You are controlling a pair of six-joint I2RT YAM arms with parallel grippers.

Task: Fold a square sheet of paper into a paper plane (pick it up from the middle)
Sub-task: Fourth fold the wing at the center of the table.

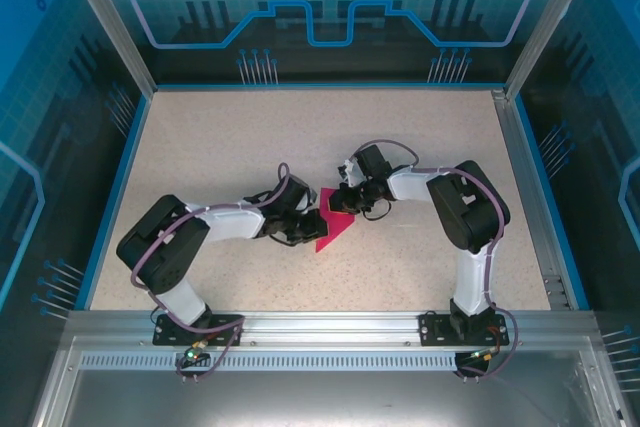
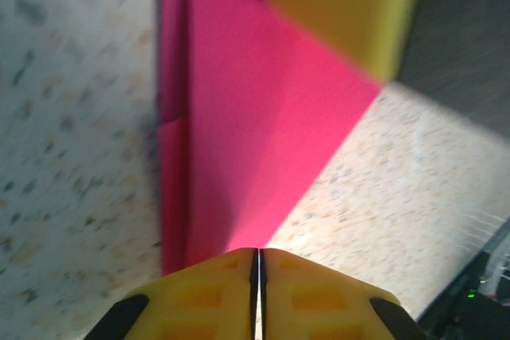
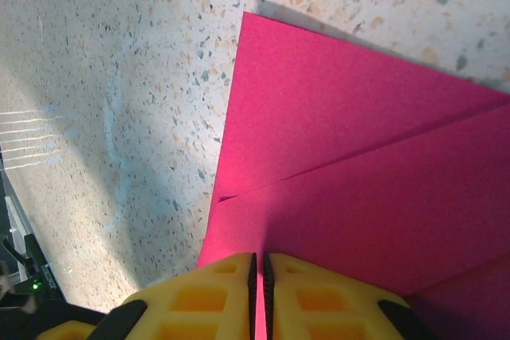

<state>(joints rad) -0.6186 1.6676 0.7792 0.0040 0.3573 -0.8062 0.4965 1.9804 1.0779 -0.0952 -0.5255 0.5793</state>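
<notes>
The magenta-pink paper (image 1: 334, 231) lies partly folded on the table between the two arms, with creased flaps and a pointed corner toward the front. My right gripper (image 1: 346, 203) is at its far edge, shut on the paper (image 3: 343, 181), and pink shows in the slit between the yellow fingers (image 3: 207, 300). My left gripper (image 1: 309, 224) is at the paper's left side. Its yellow fingers (image 2: 199, 300) are shut to a hairline slit with no pink in it. The paper (image 2: 255, 141) runs under those fingertips. A yellow finger of the right gripper (image 2: 343, 13) rests on the sheet's far end.
The speckled beige tabletop (image 1: 220, 147) is bordered by a blue rim and aluminium frame posts (image 1: 530, 187). Both arm bases (image 1: 200, 327) are bolted to the rail at the near edge. Blue patterned walls surround the cell.
</notes>
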